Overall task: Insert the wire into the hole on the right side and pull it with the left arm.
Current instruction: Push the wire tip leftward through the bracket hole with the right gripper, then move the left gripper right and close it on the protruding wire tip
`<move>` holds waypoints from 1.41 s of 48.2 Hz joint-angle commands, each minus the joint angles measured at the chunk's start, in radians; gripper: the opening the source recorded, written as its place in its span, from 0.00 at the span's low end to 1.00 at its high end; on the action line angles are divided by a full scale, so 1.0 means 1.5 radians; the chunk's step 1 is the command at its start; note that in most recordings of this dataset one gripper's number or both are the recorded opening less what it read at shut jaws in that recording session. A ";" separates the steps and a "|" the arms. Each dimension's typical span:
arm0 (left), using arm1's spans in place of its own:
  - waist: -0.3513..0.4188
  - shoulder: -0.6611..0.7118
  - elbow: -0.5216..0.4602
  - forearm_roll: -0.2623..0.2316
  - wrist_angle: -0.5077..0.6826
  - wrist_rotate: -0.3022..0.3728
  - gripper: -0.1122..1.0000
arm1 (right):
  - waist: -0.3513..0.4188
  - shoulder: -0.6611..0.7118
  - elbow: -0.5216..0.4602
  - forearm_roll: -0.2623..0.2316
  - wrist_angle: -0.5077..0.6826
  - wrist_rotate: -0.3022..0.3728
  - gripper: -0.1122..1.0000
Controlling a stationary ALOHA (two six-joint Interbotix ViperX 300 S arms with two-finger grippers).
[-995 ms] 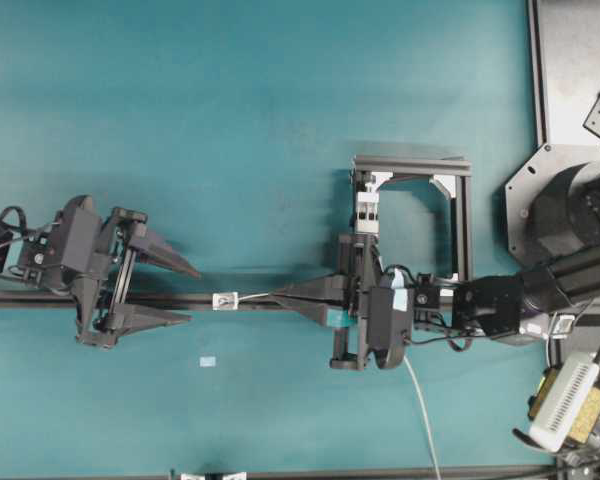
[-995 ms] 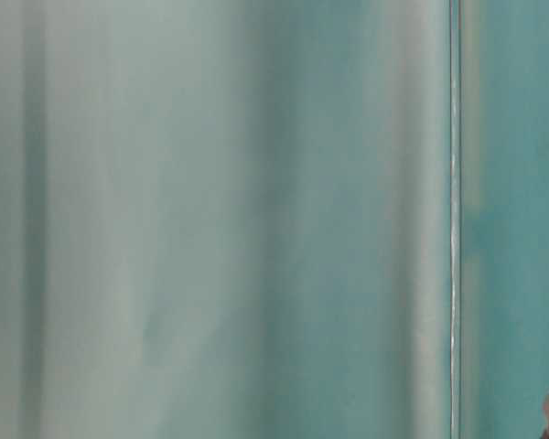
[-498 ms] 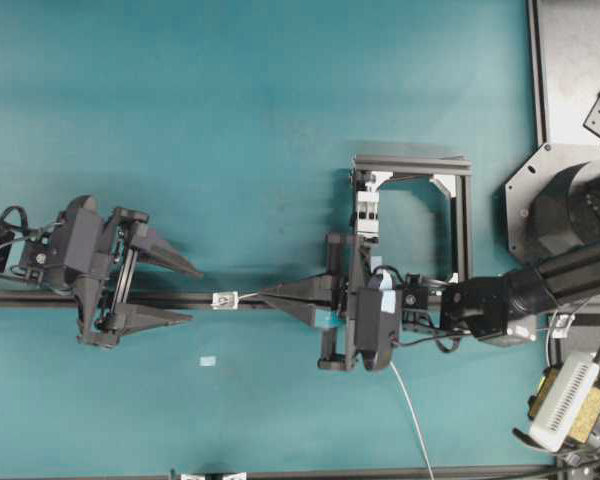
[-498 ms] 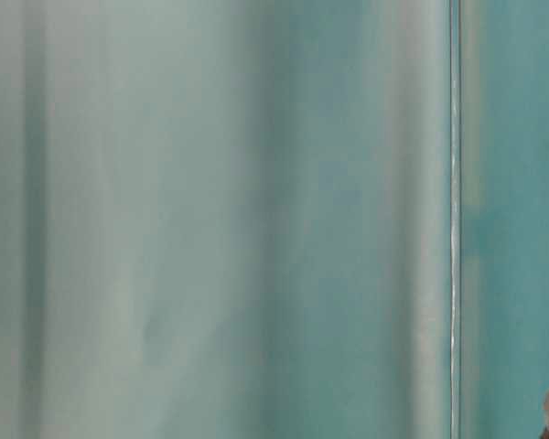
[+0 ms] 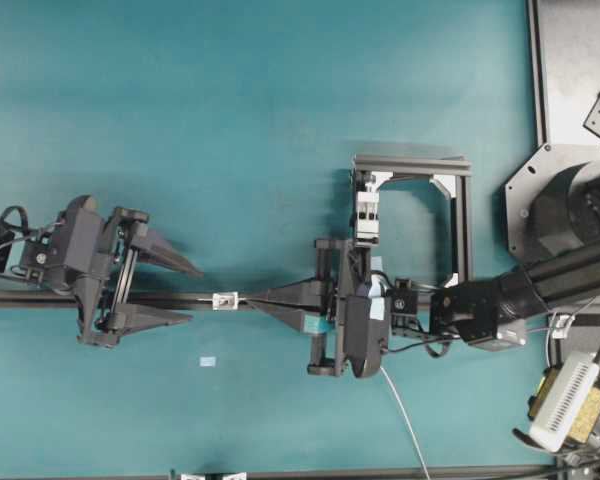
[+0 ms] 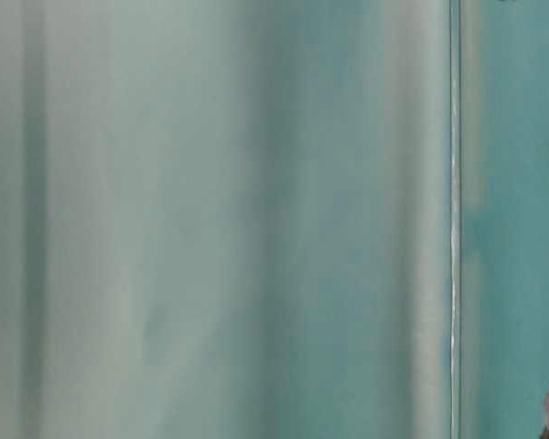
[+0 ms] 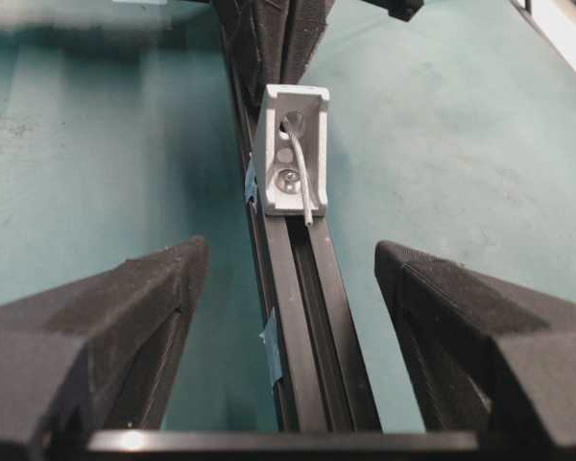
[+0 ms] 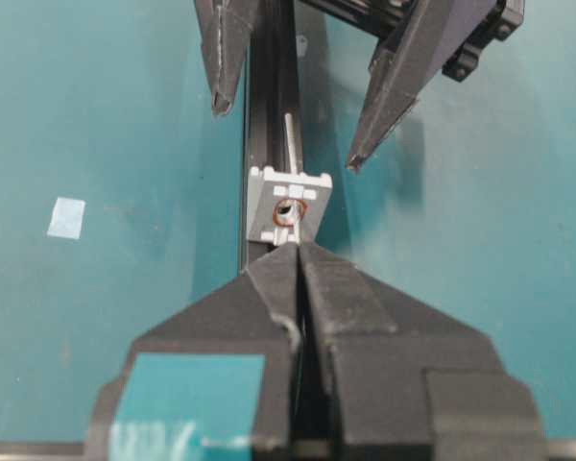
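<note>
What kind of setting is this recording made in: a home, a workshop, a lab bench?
Most likely a robotics lab bench. A teal table carries a black aluminium rail with a small metal bracket fixed on it, two robot arms face it, and a bolted metal frame stands alongside.

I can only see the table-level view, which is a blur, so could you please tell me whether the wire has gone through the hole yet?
Observer: Yes. In the left wrist view the wire pokes out of the hole and droops toward the camera.
Operator: Is the right pincer holding it?
Observer: Its fingers are shut on the wire right behind the bracket.
Operator: And the left pincer?
Observer: The left pincer is open, astride the black rail, short of the wire's tip.
</note>
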 commanded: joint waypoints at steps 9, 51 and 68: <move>0.002 -0.019 -0.006 -0.001 -0.003 0.001 0.93 | -0.004 -0.009 -0.013 -0.008 -0.001 -0.001 0.12; -0.005 -0.066 -0.041 0.001 0.121 -0.004 0.93 | -0.028 0.003 -0.034 -0.032 0.028 0.001 0.12; -0.009 -0.066 -0.054 0.002 0.140 -0.004 0.93 | -0.028 0.003 -0.034 -0.032 0.027 0.001 0.12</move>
